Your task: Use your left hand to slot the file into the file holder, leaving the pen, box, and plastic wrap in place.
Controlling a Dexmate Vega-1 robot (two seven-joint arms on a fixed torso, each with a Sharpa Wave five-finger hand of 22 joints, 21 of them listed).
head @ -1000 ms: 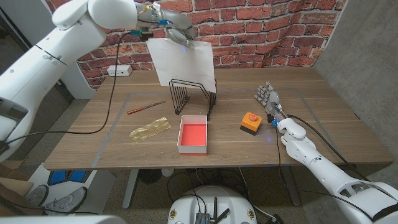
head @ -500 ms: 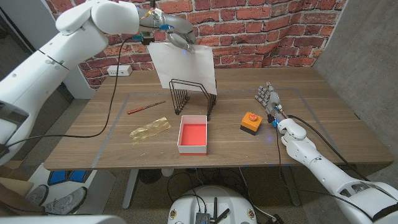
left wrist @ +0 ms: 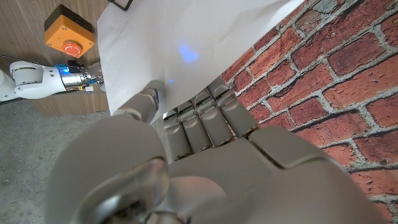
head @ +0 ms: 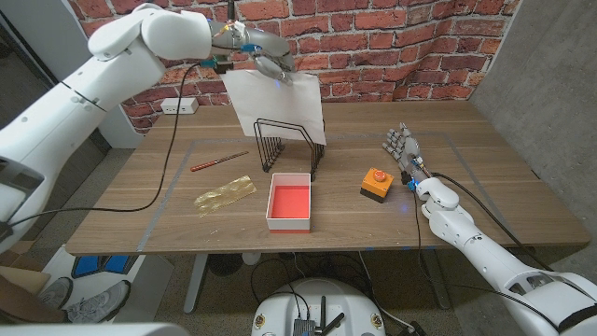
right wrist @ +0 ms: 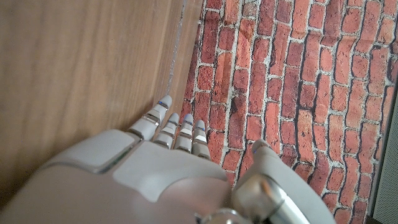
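A white file (head: 278, 105) hangs upright over the black wire file holder (head: 289, 147) at the table's back middle, its lower edge down among the wires. My left hand (head: 266, 58) pinches the file's top edge; in the left wrist view the fingers (left wrist: 199, 121) clamp the white sheet (left wrist: 186, 43). My right hand (head: 402, 149) hovers above the table at the right with fingers apart and nothing in it, shown from behind in the right wrist view (right wrist: 168, 155).
A red pen (head: 219, 161) and gold plastic wrap (head: 225, 195) lie left of the holder. A white box with a red inside (head: 289, 202) sits in front of it. An orange button box (head: 375, 182) stands near my right hand. A brick wall (head: 392, 47) backs the table.
My left hand has shifted slightly right and down with the file, lowering the sheet a little further into the holder. The right hand has not moved.
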